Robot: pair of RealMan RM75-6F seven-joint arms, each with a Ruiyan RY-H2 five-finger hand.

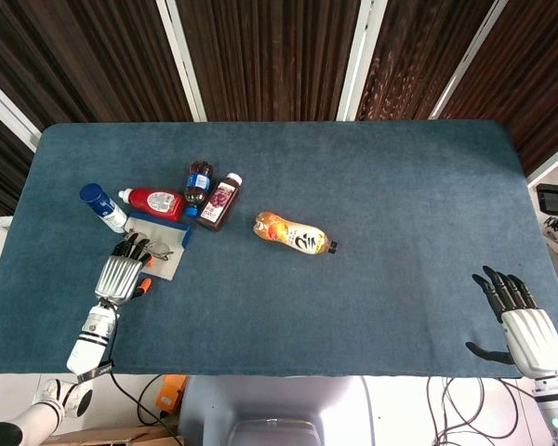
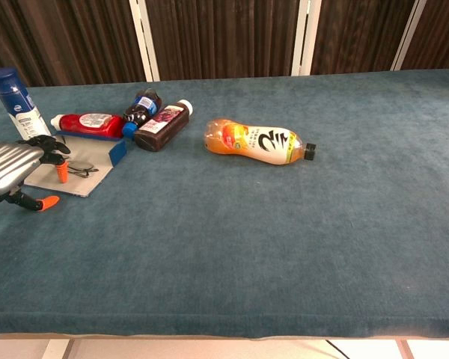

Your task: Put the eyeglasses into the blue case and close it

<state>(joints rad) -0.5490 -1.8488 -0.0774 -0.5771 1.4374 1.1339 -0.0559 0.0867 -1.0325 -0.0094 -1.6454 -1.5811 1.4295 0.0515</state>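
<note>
1. Table [image 1: 353, 307]: one, blue cloth top, dark slatted wall behind.
2. Case [image 2: 78, 176]: one, open and flat at the table's left end; grey lining up, blue edge on its right side.
3. Eyeglasses [image 2: 81, 169]: one pair, thin dark frame, lying on the grey lining of the open case, just beside the left fingertips.
4. Bottles: five in all.
   - White bottle with blue cap [image 1: 102, 206], upright in the chest view, left of the case. Small blue logo on it, not readable.
   - Red bottle [image 1: 154, 200], on its side behind the case, white cap to the left; label too small to read.
   - Dark bottle, blue cap [image 1: 198, 181], lying down beside the red one.
   - Dark-red bottle, white cap [image 1: 221, 202], lying down, touching or just beside the blue-capped dark one; purple label, print unreadable.
   - Orange bottle [image 2: 256, 142], on its side, apart from the rest near the table's middle, black cap to the right. Large black character on a pale label; I cannot read it.
5. Left hand [image 1: 121, 274]: over the near edge of the case, dark fingers [image 2: 49, 146] curled down onto the lining, orange tips showing. Whether they pinch the eyeglasses, cannot tell.
6. Right hand [image 1: 525, 321]: at the table's near right corner, well apart from everything; fingers spread, holding nothing.
</note>
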